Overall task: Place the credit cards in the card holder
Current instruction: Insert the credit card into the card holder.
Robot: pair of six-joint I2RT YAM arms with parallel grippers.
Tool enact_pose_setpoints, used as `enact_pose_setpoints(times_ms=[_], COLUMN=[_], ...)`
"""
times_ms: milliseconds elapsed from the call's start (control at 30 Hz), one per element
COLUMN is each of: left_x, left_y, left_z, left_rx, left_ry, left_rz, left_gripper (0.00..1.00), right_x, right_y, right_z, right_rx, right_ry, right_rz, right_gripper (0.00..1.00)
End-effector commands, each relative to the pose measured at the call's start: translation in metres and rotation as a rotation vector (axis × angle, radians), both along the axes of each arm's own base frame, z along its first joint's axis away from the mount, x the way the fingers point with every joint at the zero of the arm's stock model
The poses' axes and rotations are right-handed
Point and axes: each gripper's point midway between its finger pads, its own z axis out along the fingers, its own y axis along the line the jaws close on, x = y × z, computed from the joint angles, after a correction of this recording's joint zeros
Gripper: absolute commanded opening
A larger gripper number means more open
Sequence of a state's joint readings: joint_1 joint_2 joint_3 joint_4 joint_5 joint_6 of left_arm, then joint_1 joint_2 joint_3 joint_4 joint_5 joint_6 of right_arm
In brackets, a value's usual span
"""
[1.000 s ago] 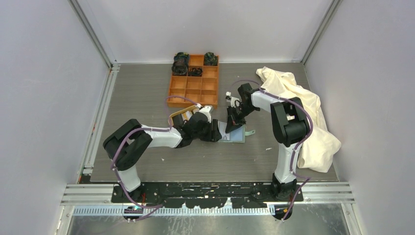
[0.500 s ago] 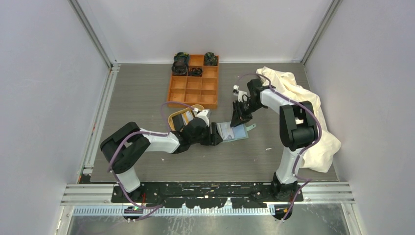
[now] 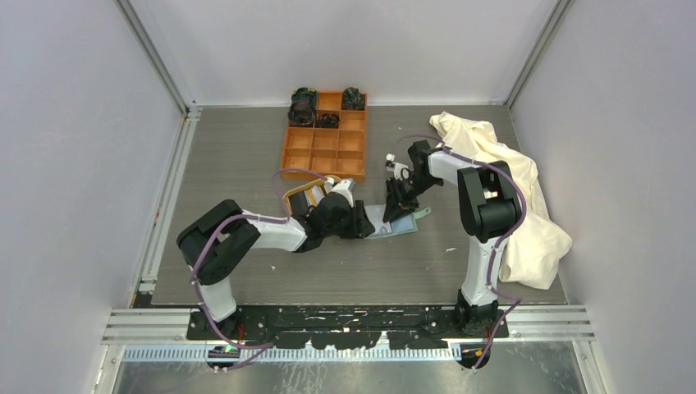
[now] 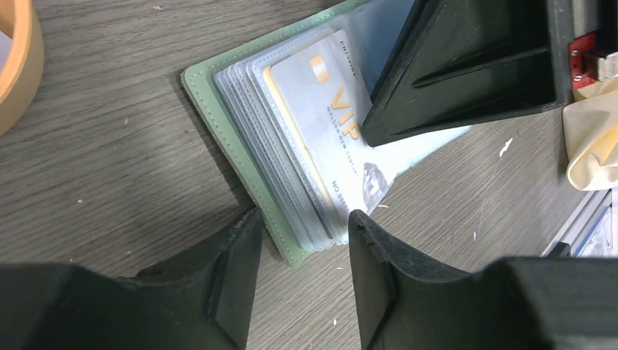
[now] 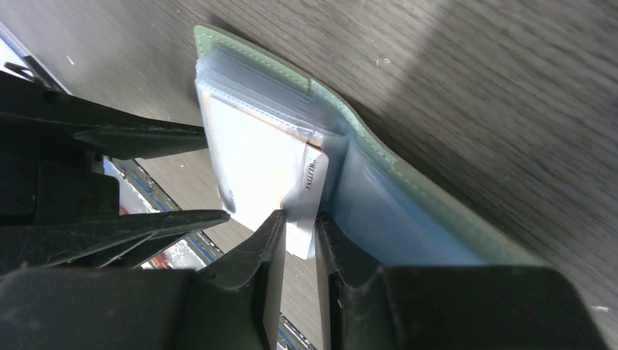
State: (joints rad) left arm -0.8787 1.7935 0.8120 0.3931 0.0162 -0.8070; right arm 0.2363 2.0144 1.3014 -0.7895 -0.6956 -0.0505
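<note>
Judging risks first: the VIP card [image 4: 328,124] sits only part-way into its clear sleeve, w/ its outer end poking out btwn the tips of the right pincer [image 5: 299,217]. If that pincer pushes at an angle, the card could buckle or ride over the sleeve mouth instead of sliding in. If it backs off skewed, the card may drag out w/ it. The card holder [image 4: 218,124] looks soft and lies loose on the worktop [image 4: 109,189], so a push could also shove the whole thing sideways, esp. as the left pincer [image 4: 302,219] stands spread astride one corner of it, not clamped on. The right pincer's tips stand narrowly apart around the card end; can't tell if they grip it or merely flank it.

Holder: sage-green, open flat at mid-worktop btwn both arms, w/ a stitched edge, rounded corners and a fanned stack of pale see-through sleeves [image 4: 248,109] inside. A small strap tab [image 3: 422,213] shows in the top view. The card is pale grey-white w/ gold "VIP" lettering, topmost on the stack.
</note>
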Motion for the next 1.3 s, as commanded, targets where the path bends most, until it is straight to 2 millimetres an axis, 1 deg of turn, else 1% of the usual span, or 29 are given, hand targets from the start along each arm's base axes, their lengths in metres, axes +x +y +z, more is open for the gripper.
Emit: enact_pose_setpoints(times_ms=[0, 100, 200, 300, 367, 467, 500, 567, 733, 900, 933, 1067, 1133, 1267], left_x=[-0.002, -0.002, -0.003, -0.003, -0.003, -0.006, -0.005, -0.007, -0.006, -0.005, -0.002, 0.003, 0.003, 0.004], left_y=[-0.009, -0.012, -0.012, -0.003, 0.005, 0.017, 0.019, 0.019, 0.021, 0.027, 0.029, 0.027, 0.027, 0.027], left_z=[-0.004, -0.002, 0.003, 0.012, 0.022, 0.026, 0.028, 0.030, 0.026, 0.015, 0.012, 0.005, 0.000, -0.002], left_rx=[-0.018, -0.028, -0.045, -0.065, -0.092, -0.122, -0.137, -0.162, -0.195, -0.182, -0.171, -0.153, -0.144, -0.144], left_ry=[0.021, 0.022, 0.010, -0.012, -0.030, -0.030, -0.029, -0.010, 0.027, 0.065, 0.064, 0.092, 0.106, 0.113], left_rz=[-0.033, -0.044, -0.043, -0.011, 0.015, 0.053, 0.060, 0.065, 0.104, 0.150, 0.172, 0.196, 0.197, 0.199], left_gripper=[0.47, 0.47, 0.48, 0.54, 0.57, 0.58, 0.58, 0.58, 0.58, 0.58, 0.58, 0.58, 0.58, 0.59], right_x=[0.005, 0.004, 0.006, 0.010, 0.014, 0.020, 0.021, 0.022, 0.024, 0.027, 0.027, 0.017, 0.014, 0.012], right_y=[0.021, 0.022, 0.016, 0.009, 0.002, -0.008, -0.010, -0.013, -0.022, -0.028, -0.027, -0.009, -0.002, -0.001], right_z=[0.028, 0.032, 0.028, 0.033, 0.042, 0.052, 0.053, 0.049, 0.035, 0.036, 0.037, 0.042, 0.041, 0.027], right_rx=[0.136, 0.153, 0.107, 0.115, 0.115, 0.093, 0.080, 0.053, -0.012, -0.052, -0.047, 0.040, 0.050, -0.010], right_ry=[-0.028, -0.040, -0.053, -0.060, -0.097, -0.168, -0.186, -0.189, -0.166, -0.197, -0.198, -0.150, -0.141, -0.126], right_rz=[0.021, 0.027, 0.029, 0.014, 0.011, 0.000, -0.002, -0.004, -0.005, -0.001, -0.002, 0.023, 0.041, 0.057], right_gripper=[0.24, 0.22, 0.26, 0.32, 0.33, 0.32, 0.31, 0.29, 0.21, 0.15, 0.14, 0.13, 0.13, 0.13])
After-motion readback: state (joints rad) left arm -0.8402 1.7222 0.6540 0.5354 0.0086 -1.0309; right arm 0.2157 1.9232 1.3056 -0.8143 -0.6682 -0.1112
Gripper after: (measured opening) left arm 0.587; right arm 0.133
